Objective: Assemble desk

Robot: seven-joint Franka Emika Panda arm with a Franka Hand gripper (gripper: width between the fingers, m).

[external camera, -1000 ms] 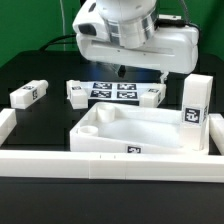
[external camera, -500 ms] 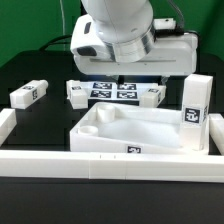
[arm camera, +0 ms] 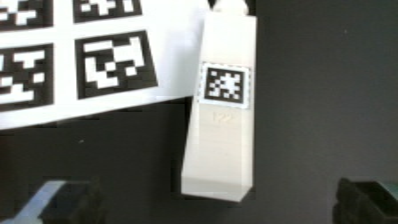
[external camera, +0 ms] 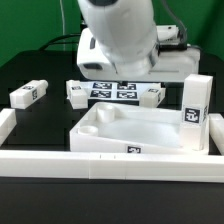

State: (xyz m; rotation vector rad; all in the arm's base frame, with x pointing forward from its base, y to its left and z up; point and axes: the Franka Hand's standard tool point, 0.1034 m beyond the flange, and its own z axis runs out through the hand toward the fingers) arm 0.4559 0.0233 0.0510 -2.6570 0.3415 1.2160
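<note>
Exterior view: the white desk top (external camera: 150, 126), a tray with a raised rim and round corner sockets, lies on the black worktop (external camera: 40, 65) in the lower middle of the frame, with a small tag on its front wall. An upright leg (external camera: 196, 105) stands at the tray's near corner on the exterior view's right; whether it sits in a socket cannot be told. The far-left leg (external camera: 28, 94) lies flat near the frame's left edge. The middle leg (external camera: 77, 91) and the right-hand leg (external camera: 152, 96) lie at either end of the marker board (external camera: 112, 90). A plain front rail (external camera: 100, 165) runs along the bottom. The robot arm (external camera: 120, 35) fills the upper middle and hides its claw here. In the wrist view the claw (arm camera: 217, 203) stands wide and grips nothing, its dark fingertips (arm camera: 63, 200) far apart. Beneath it a tagged leg (arm camera: 222, 120) lies just beside the board's edge. Every label is a black-and-white block pattern, and a faint mark under that leg's tag is too blurred to read.
</note>
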